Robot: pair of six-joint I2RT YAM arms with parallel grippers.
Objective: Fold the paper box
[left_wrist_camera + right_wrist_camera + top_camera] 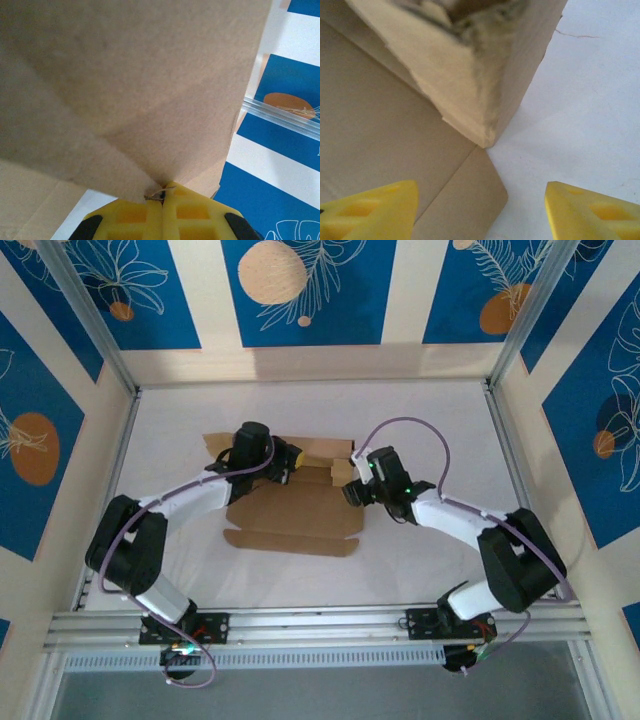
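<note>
Near edge of the box: The paper box lies in the middle of the white tabletop, just past your two arms. Its near flap lies flat on the tabletop. Nothing is folded up here yet.

Middle of the box: The big middle part is flat too. You can see it as a wide brown sheet in the right wrist view.

Right claw: Your right claw sits at the right side of the box. It is spread wide and holds nothing. From its own camera, a stood-up corner of the box is right ahead of the two yellow fingers. They are near it but not touching.

Left claw: Your left claw is farther back, over the far left part of the box. It is pressed together and pinching a cardboard edge. A flap of the box rises up from that pinch.

Far part of the box: The back side looks lifted, with a wall and a corner standing up on the right. You cannot tell if any tab is tucked in.

Done so far: It looks like only the back side has been started. That is a small part of the job.

Left to do: The sides and the near flap likely need folding up. Then the box needs closing.
</note>
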